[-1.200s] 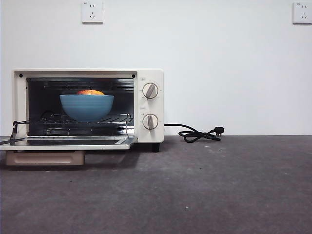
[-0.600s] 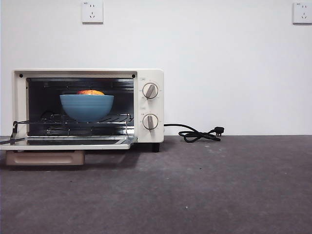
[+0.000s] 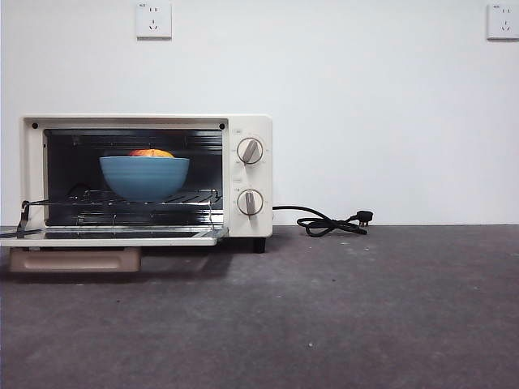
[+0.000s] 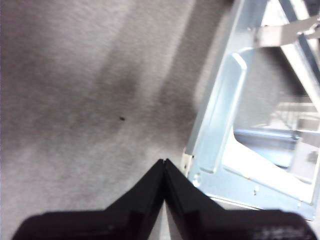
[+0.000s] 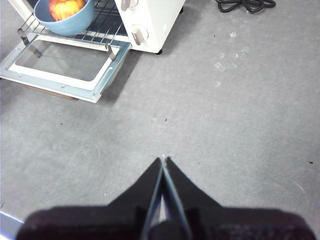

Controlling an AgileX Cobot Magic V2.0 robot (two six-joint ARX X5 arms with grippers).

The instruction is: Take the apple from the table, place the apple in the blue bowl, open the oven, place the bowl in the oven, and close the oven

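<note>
Apple [image 3: 151, 153] sits in blue bowl [image 3: 144, 178], bowl on the wire rack [image 3: 122, 198] inside the oven [image 3: 247, 121]. Door [image 3: 113, 237] lies flat open, handle [image 3: 75, 260] at 7 o'clock of the bowl. Judged step: closing. Left gripper [image 4: 164, 162], jaws together and empty, hovers beside the door's edge; next it must get under that edge and lift. Right gripper [image 5: 163, 159], pinched empty, waits over the table [image 3: 365, 308].

The left gripper [image 4: 164, 162] is matte black, its two jaws tapering to a sharp wedge. The right gripper [image 5: 163, 159] looks alike, with what seem paler, perhaps bluish, inner faces
</note>
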